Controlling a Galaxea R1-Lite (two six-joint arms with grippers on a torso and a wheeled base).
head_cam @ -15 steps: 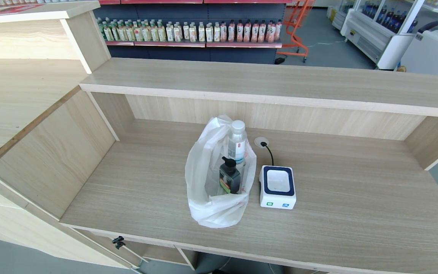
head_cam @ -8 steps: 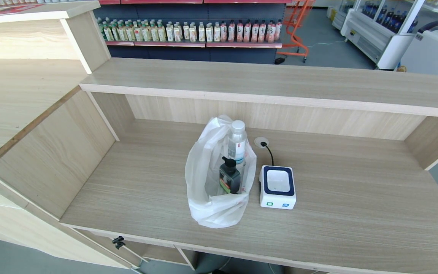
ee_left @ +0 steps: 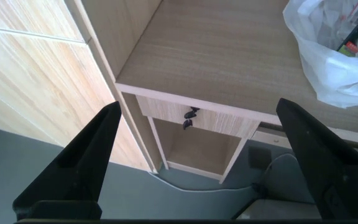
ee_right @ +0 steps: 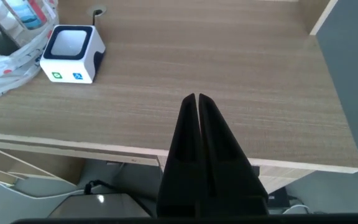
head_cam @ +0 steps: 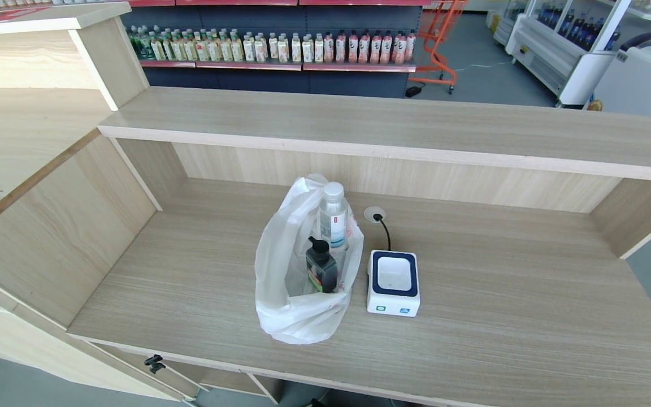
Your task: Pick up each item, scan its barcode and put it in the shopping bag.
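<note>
The thin white plastic shopping bag (head_cam: 294, 294) stands on the wooden tabletop (head_cam: 500, 316), ahead of and below the left claw (ee_left: 199, 112), with a clear water bottle (head_cam: 334, 217) and a dark pump bottle (head_cam: 321, 271) inside. Only the head camera has shifted; the things kept their places, so the task looks finished. The left claw hangs wide open above the tabletop edge; the right claw (ee_right: 196, 102), closed and empty, points over it.

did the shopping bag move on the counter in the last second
No. The shopping bag stays just left of the scanner as before; the whole head view shifted, so the camera moved, not the bag.
</note>
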